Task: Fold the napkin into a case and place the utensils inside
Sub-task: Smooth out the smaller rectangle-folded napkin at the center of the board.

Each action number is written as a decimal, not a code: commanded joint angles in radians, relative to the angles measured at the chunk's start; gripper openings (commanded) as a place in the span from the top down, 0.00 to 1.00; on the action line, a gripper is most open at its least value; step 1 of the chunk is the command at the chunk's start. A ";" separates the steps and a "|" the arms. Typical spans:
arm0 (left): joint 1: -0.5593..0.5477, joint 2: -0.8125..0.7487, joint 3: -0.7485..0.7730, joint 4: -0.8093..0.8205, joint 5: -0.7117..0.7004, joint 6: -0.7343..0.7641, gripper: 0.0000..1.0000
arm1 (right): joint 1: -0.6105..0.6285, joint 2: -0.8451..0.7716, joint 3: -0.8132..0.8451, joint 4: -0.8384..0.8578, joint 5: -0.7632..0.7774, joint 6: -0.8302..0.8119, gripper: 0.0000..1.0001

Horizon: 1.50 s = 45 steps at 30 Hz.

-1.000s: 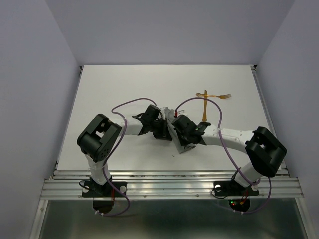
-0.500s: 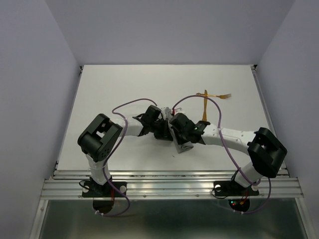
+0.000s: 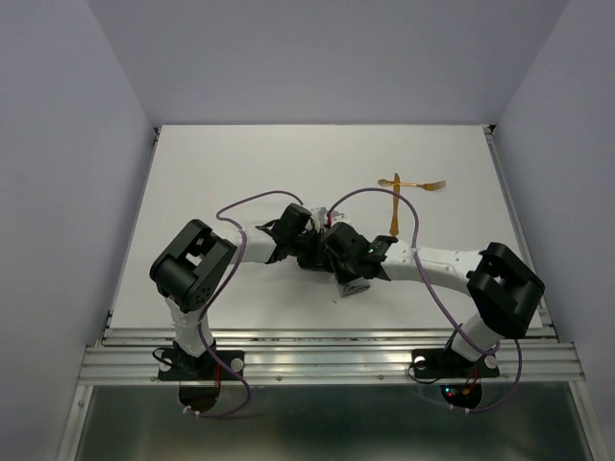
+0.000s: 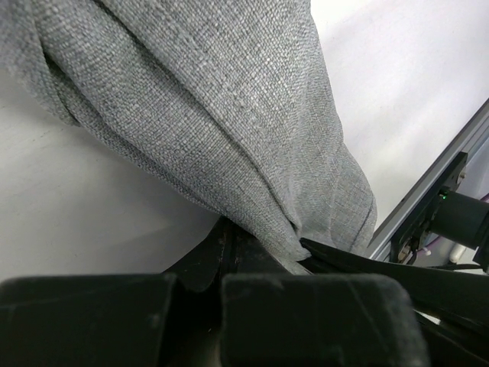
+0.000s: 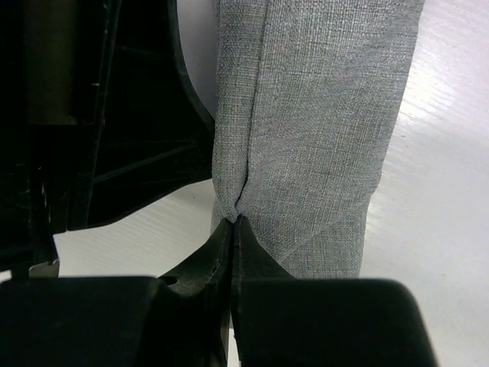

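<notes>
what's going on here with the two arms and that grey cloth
Both arms meet over the middle of the table. The left arm's fingers and the right arm's fingers are each shut on the grey napkin, which is gathered into a narrow folded strip between them. The two golden utensils lie crossed farther back on the right, apart from the cloth, not yet placed inside.
</notes>
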 commanded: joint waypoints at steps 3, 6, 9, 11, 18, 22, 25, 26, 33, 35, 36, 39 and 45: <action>-0.009 -0.003 -0.016 0.016 -0.002 0.002 1.00 | 0.013 0.022 -0.030 0.081 -0.020 0.041 0.99; -0.010 -0.004 -0.015 0.016 -0.002 0.002 1.00 | 0.013 0.027 -0.050 0.113 -0.014 0.072 0.99; -0.009 -0.021 -0.017 -0.006 -0.011 0.004 1.00 | 0.013 0.030 -0.072 0.136 0.006 0.090 0.99; -0.009 -0.053 -0.017 -0.032 -0.041 0.007 1.00 | 0.013 0.032 -0.079 0.145 0.015 0.095 0.99; 0.034 -0.181 -0.002 -0.153 -0.100 0.022 1.00 | 0.013 0.015 -0.118 0.190 0.020 0.098 0.99; 0.056 -0.207 0.035 -0.174 -0.097 0.024 1.00 | 0.013 -0.001 -0.135 0.213 0.014 0.100 0.99; 0.057 -0.193 0.072 -0.161 -0.072 0.020 1.00 | 0.013 -0.005 -0.136 0.219 0.014 0.100 0.99; 0.059 -0.173 0.081 -0.144 -0.046 0.016 1.00 | 0.013 -0.004 -0.135 0.219 0.012 0.100 0.99; 0.059 -0.081 0.133 -0.060 0.046 -0.016 1.00 | 0.013 -0.005 -0.127 0.217 0.012 0.097 0.99; 0.057 -0.055 0.138 -0.050 0.061 -0.018 1.00 | 0.013 -0.005 -0.122 0.214 0.014 0.097 0.99; 0.057 -0.046 0.141 -0.052 0.063 -0.018 1.00 | 0.013 -0.005 -0.121 0.213 0.014 0.097 0.99; 0.057 -0.008 0.144 -0.076 0.046 -0.015 1.00 | 0.013 -0.007 -0.115 0.208 0.017 0.095 0.99; 0.060 0.042 0.132 -0.078 0.006 -0.003 1.00 | 0.013 -0.033 -0.112 0.190 0.009 0.089 0.99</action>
